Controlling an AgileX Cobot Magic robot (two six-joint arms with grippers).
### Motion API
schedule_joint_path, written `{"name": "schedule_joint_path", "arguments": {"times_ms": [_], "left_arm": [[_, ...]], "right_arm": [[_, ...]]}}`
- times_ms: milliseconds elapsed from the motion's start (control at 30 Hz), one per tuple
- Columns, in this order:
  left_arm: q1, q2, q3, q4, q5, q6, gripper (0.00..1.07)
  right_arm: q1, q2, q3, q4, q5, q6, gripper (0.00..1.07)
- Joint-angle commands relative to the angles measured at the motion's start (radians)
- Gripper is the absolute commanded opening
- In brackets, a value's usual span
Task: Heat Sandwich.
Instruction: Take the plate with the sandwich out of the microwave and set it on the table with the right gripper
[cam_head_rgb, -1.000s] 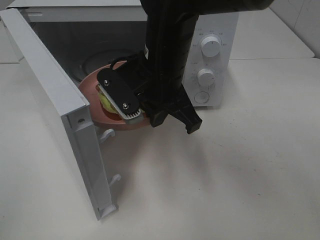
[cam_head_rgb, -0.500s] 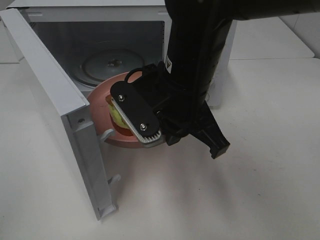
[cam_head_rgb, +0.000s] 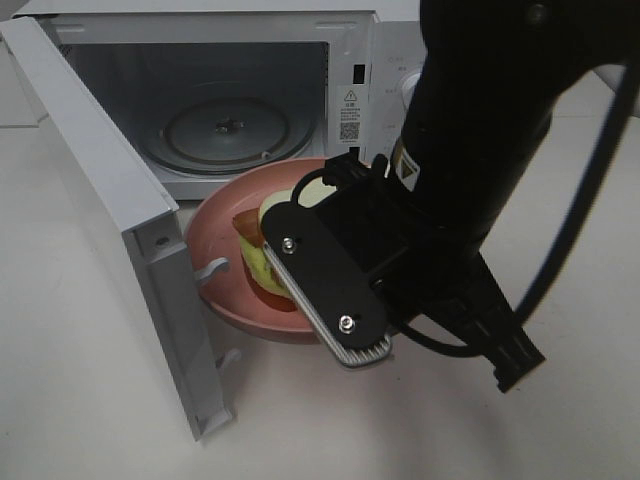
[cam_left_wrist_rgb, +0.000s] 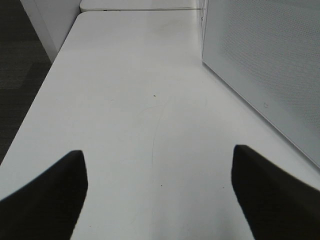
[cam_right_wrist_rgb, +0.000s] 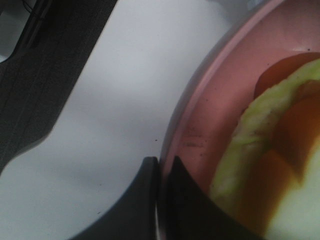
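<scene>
Currently right claw (cam_right_wrist_rgb: 161, 200) pinched shut on rim of pink plate (cam_head_rgb: 215, 290); edge grip keeps fingers off food. Sandwich (cam_head_rgb: 262, 262) sits on plate, plate held just outside open microwave (cam_head_rgb: 350, 60), in front of cavity, above surface (cam_head_rgb: 480, 430). Door (cam_head_rgb: 110, 200) swung wide, so path to turntable (cam_head_rgb: 228, 130) clear. Left claw (cam_left_wrist_rgb: 160, 195) spread wide, holding nothing, parked beside microwave, out of way.

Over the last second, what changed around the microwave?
The right gripper, shut on the rim of the pink plate, pulled back out of the microwave toward the camera, carrying the plate and sandwich clear of the cavity, exposing the glass turntable. The microwave door stayed open; the left gripper is open over bare table.
</scene>
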Motion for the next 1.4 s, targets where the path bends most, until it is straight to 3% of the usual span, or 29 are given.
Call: {"name": "schedule_joint_path", "arguments": {"times_ms": [33, 867, 1300, 1400], "left_arm": [[0.0, -0.005, -0.005, -0.001, -0.005, -0.001, 0.74], [0.0, -0.005, -0.005, -0.001, -0.005, -0.001, 0.74], [0.0, -0.005, -0.005, -0.001, -0.005, -0.001, 0.74], [0.0, -0.005, -0.005, -0.001, -0.005, -0.001, 0.74]], "right_arm": [[0.004, -0.064, 0.054, 0.0, -0.013, 0.033, 0.0], [0.004, -0.31, 0.264, -0.001, 0.022, 0.198, 0.0], [0.004, -0.321, 0.268, -0.027, 0.054, 0.752, 0.0], [0.004, -0.321, 0.268, -0.042, 0.047, 1.002, 0.0]]}}
